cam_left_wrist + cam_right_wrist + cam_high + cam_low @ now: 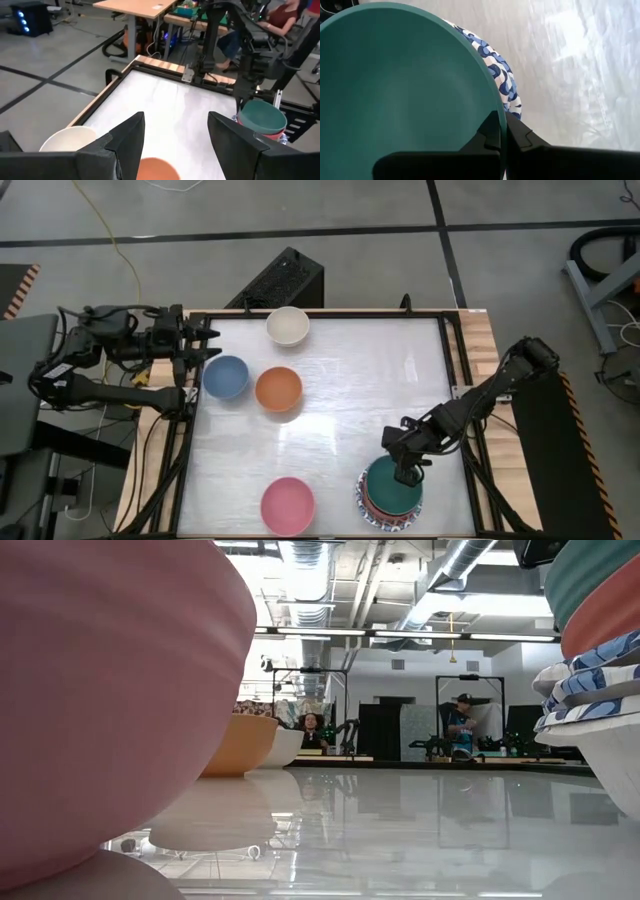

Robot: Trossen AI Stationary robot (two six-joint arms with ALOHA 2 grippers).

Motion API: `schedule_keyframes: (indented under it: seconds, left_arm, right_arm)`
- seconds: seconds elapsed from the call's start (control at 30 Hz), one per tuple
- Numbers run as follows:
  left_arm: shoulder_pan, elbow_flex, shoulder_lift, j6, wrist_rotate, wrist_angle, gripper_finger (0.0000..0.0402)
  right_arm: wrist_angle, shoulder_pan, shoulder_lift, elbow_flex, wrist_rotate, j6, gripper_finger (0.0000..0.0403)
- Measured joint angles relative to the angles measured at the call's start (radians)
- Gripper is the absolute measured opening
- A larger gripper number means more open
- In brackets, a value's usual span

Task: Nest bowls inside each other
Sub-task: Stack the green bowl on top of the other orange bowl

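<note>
Teal bowl point(395, 90) sat atop the stack point(390, 502) at the worktop's point(340, 410) near-right corner, your right gripper point(502, 137) pinching its rim; you needed it centred before releasing. Left gripper point(207, 345) waited spread.

The desk point(340, 400) has a wide bare stretch through its middle, running from the orange bowl point(278, 389) across to the stack of bowls point(392, 492) at the near right corner. Three bowls crowd the far left: a cream bowl point(288, 326) at the far edge, a blue bowl point(226, 377) just beside the orange one. A pink bowl point(288, 505) sits alone at the near edge, well apart from the stack. The right claw point(410, 473) pinches the teal top bowl's rim point(492, 100), blocking the stack from above. The left claw point(205, 345) hangs wide apart over the far left corner, near the blue bowl.
</note>
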Motion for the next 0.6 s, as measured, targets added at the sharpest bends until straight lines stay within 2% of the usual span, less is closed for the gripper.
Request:
schedule_keyframes:
  seconds: [0.6]
  left_arm:
    - [0.000, 0.000, 0.000, -0.007, -0.023, -0.029, 0.0206]
  right_arm:
    - [0.010, 0.006, 0.000, -0.008, 0.049, -0.007, 0.0011]
